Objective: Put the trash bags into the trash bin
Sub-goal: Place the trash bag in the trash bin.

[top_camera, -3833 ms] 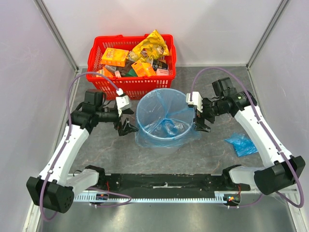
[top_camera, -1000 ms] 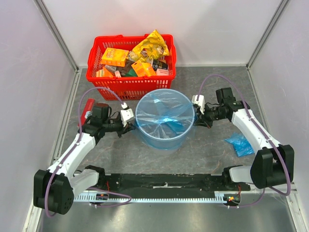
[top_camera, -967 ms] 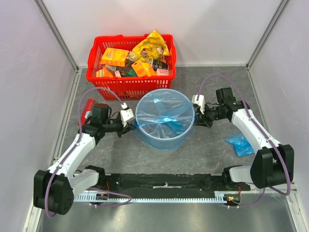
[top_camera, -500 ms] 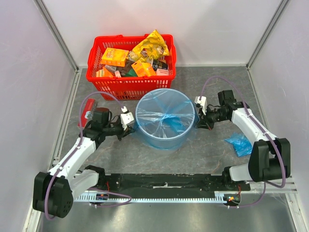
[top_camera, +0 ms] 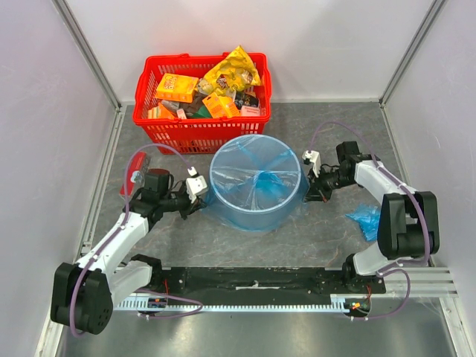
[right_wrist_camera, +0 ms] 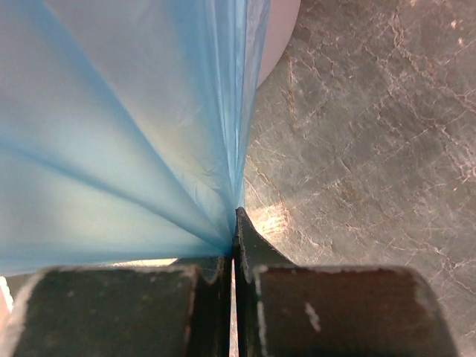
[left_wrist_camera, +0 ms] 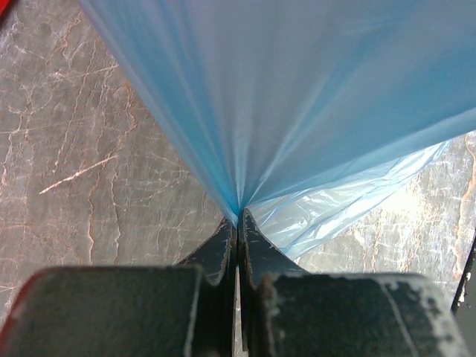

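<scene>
Grey marbled tabletop (top_camera: 327,238), walled enclosure. Left gripper (left_wrist_camera: 237,219) is clamped on trash bag (top_camera: 256,175) film directly ahead of its tips; right gripper (right_wrist_camera: 236,216) likewise. This bag lines the trash bin (right_wrist_camera: 279,30) between both grippers. Judged roughly half complete: a second bag bundle (top_camera: 367,221) lies on the tabletop outboard of the right gripper, not yet binned.

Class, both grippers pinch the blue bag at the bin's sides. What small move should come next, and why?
Probably draw both pinched edges a little lower down the outside of the trash bin. The left gripper and right gripper are each shut on the trash bag, stretched taut over the rim, with film bunched inside.
</scene>
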